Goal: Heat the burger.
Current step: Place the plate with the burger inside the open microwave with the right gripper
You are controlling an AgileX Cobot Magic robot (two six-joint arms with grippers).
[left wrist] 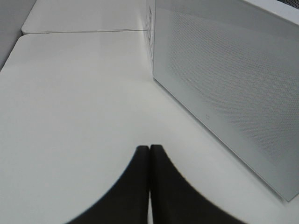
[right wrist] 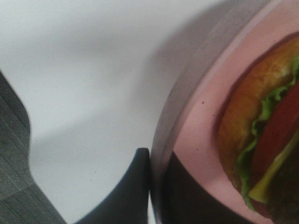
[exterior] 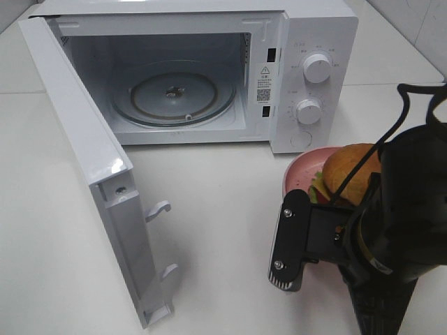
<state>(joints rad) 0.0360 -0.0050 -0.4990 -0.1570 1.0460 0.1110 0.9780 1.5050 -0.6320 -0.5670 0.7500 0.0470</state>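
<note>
The burger (exterior: 351,169) sits on a pink plate (exterior: 302,173) near the table's (exterior: 209,230) right edge; the right gripper (right wrist: 151,161) pinches the plate's rim; the left gripper (left wrist: 149,156) is closed, empty; transfer is starting, I judge; next, a level lift into the open microwave (exterior: 209,42).

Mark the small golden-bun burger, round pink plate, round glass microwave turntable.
Small golden-bun burger (exterior: 343,166): exterior high view, top bun dome.
Round pink plate (exterior: 300,173): exterior high view, bare surface left of burger.
Round glass microwave turntable (exterior: 150,99): exterior high view, glass left of hub.
</note>
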